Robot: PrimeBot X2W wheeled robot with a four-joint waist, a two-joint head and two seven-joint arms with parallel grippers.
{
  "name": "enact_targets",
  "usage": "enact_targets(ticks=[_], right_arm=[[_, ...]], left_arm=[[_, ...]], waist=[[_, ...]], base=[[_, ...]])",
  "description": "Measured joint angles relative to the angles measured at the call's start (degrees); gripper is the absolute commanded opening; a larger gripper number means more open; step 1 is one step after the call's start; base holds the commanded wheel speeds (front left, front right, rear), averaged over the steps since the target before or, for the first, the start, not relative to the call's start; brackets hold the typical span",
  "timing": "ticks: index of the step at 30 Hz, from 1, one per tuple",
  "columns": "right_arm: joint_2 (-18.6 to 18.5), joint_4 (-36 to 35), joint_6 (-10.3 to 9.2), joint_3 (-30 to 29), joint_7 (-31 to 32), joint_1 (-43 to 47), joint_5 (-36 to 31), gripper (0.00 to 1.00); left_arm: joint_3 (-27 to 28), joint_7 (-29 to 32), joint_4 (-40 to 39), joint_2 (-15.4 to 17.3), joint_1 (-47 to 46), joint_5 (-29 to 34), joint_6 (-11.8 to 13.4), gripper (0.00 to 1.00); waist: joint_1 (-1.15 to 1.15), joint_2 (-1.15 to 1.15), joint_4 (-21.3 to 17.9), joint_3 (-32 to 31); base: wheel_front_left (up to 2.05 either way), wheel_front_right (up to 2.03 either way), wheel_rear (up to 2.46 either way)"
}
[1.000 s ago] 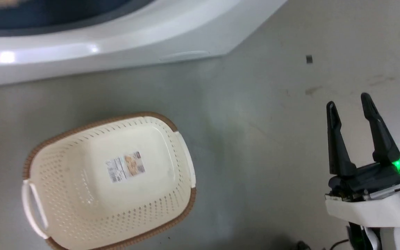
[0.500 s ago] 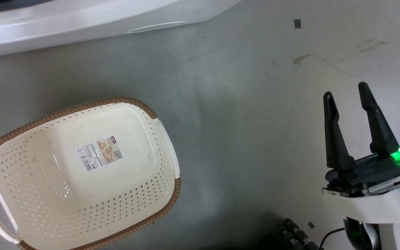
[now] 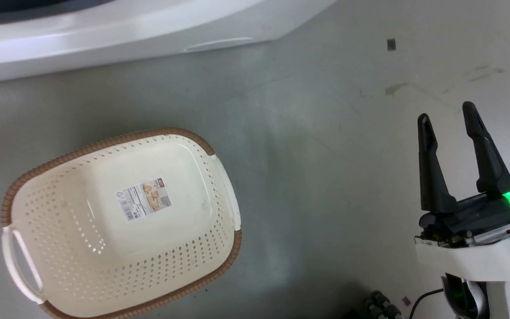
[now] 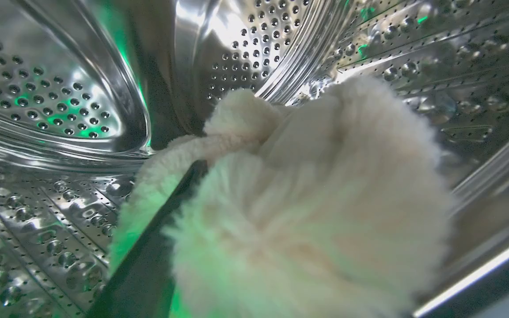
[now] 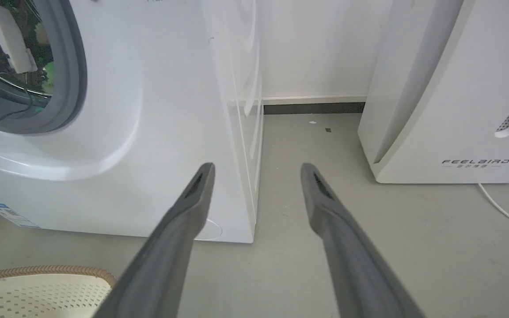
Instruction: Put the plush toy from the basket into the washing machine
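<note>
Cream fur suggests the plush toy (image 4: 307, 212) is light and squashy; my left gripper (image 4: 254, 167) is opening beside it; right gripper (image 3: 446, 111) stands wide.

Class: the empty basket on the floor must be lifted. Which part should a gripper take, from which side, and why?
Probably the white side handle facing the open right gripper, approached from above: the basket sits open-side up, so that thin edge lets one finger drop inside, one outside.
</note>
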Motion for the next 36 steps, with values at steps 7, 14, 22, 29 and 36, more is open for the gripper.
enact_targets(ticks=[7,14,22,29,36], right_arm=[[0.0,1.5,0.00,-1.0,0.0,0.0,-1.5,1.00],[0.0,3.7,0.00,-2.1,0.0,1.0,-3.0,1.00],[0.0,5.8,0.00,-3.0,0.0,5.1,-4.0,1.00],[0.0,6.3,0.00,-3.7,0.0,8.7,-4.4,1.00],[0.0,6.7,0.00,-3.6,0.0,11.3,-4.6,1.00]], left_arm=[[-1.9,-5.1,2.4,-1.1,5.9,-2.9,0.0,1.00],[-0.1,-6.4,-0.9,-4.6,15.9,-4.4,0.6,1.00],[6.6,-6.4,-17.4,-7.0,35.3,-2.7,5.6,1.00],[13.8,-6.4,-31.7,-9.3,54.6,-0.8,10.9,1.00],[20.2,-6.4,-42.5,-13.0,70.7,1.6,14.3,1.00]], waist=[[0.00,0.00,1.2,-5.6],[-0.01,0.00,3.1,-14.1],[-0.01,0.00,6.2,-24.9],[-0.02,0.00,9.2,-33.0],[-0.02,0.00,11.6,-38.5]], base=[[0.00,0.00,0.00],[0.00,0.00,0.00],[0.00,0.00,0.00],[0.00,0.00,0.00],[0.00,0.00,0.00]])
